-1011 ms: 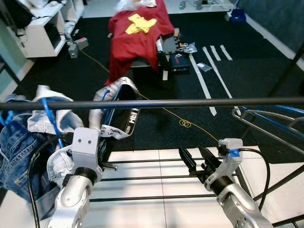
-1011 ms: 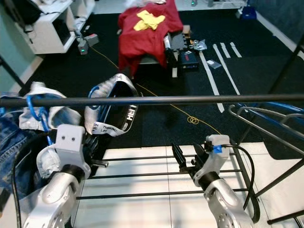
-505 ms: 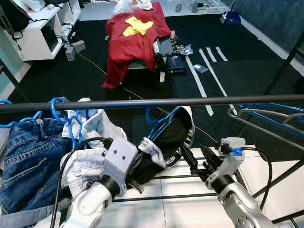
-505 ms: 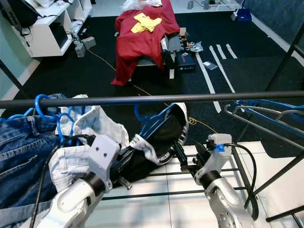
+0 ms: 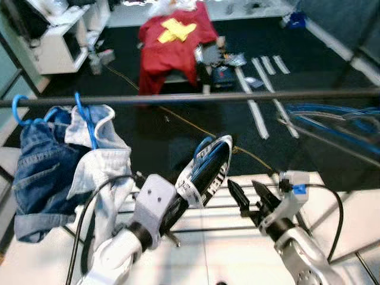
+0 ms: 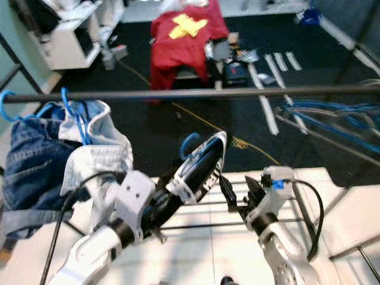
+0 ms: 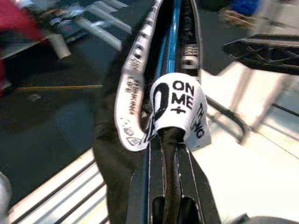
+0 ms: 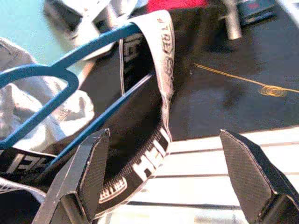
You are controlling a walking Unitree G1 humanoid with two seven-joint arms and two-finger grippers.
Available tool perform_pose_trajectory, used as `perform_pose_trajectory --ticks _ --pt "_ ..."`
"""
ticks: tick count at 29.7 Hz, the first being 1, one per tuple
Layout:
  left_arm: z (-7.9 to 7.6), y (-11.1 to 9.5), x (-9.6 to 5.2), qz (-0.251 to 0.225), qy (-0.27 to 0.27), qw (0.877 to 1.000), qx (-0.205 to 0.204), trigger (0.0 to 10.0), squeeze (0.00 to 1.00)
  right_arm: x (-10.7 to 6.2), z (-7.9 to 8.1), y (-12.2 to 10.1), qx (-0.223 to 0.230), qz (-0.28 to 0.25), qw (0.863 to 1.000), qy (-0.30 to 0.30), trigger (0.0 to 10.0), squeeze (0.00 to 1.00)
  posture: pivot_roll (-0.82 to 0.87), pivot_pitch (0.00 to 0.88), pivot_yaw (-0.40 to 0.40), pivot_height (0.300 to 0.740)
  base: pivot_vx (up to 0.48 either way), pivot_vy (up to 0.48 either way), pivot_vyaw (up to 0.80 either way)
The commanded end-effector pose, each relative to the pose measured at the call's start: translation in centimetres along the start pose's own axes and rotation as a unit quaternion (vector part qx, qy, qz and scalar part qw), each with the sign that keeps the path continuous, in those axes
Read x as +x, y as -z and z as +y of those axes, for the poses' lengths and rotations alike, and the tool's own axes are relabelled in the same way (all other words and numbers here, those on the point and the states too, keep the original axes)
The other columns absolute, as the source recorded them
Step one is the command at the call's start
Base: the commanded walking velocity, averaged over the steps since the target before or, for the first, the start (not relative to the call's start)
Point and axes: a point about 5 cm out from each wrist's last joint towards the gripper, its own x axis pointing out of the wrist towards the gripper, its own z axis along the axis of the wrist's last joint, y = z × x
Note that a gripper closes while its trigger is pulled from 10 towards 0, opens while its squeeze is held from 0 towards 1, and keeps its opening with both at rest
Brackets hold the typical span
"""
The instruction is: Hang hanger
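Since half a second ago your left gripper [image 5: 178,205] has carried the blue hanger [image 5: 205,155] across, below the rail [image 5: 237,96]. Left wrist: fingers pinch the hanger and black waistband garment [image 7: 117,140]. Right wrist: your right gripper [image 8: 163,172] is spread wide beside it.

Blue plastic hanger [image 8: 56,70], black cloth garment [image 5: 209,173], matt metal rail [image 5: 237,96].

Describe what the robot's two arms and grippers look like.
Both arms are silver metal with black cables looping alongside. The left arm ends in a pale grey wrist block with two small dark holes. The right gripper has long black fingers and a blue tab on its wrist.
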Motion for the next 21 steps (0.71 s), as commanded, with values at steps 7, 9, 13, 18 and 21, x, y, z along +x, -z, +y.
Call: perform_pose_trajectory --ticks 7,9,13,18,21 --pt "2.0 -0.4 1.4 -0.009 -0.068 0.996 -0.051 10.0 0.00 -0.1 0.2 0.8 0.010 0.015 1.000 0.000 10.0 0.00 -0.03 0.153 0.037 0.740 -0.127 -0.063 0.00" --pt "2.3 -0.7 2.2 -0.011 -0.084 0.994 -0.063 10.0 0.00 -0.1 0.2 0.8 0.009 0.015 1.000 0.001 10.0 0.00 -0.03 0.152 0.036 0.740 0.000 -0.450 0.00" --pt "2.2 -1.5 3.6 -0.027 -0.086 0.993 -0.075 10.0 0.00 0.0 0.2 0.8 0.008 0.015 1.000 0.001 10.0 0.00 -0.04 0.150 0.036 0.740 0.000 -0.450 0.00" --pt "1.7 -2.0 4.6 -0.038 -0.076 0.993 -0.086 10.0 0.00 0.0 0.2 0.9 0.003 0.017 1.000 0.001 10.0 0.00 -0.05 0.147 0.037 0.740 0.000 -0.450 0.00" --pt "1.7 -2.8 6.1 -0.051 -0.085 0.990 -0.102 10.0 0.00 0.0 0.3 0.9 -0.010 0.020 1.000 0.000 10.0 0.00 -0.05 0.145 0.038 0.740 0.000 -0.299 0.53"
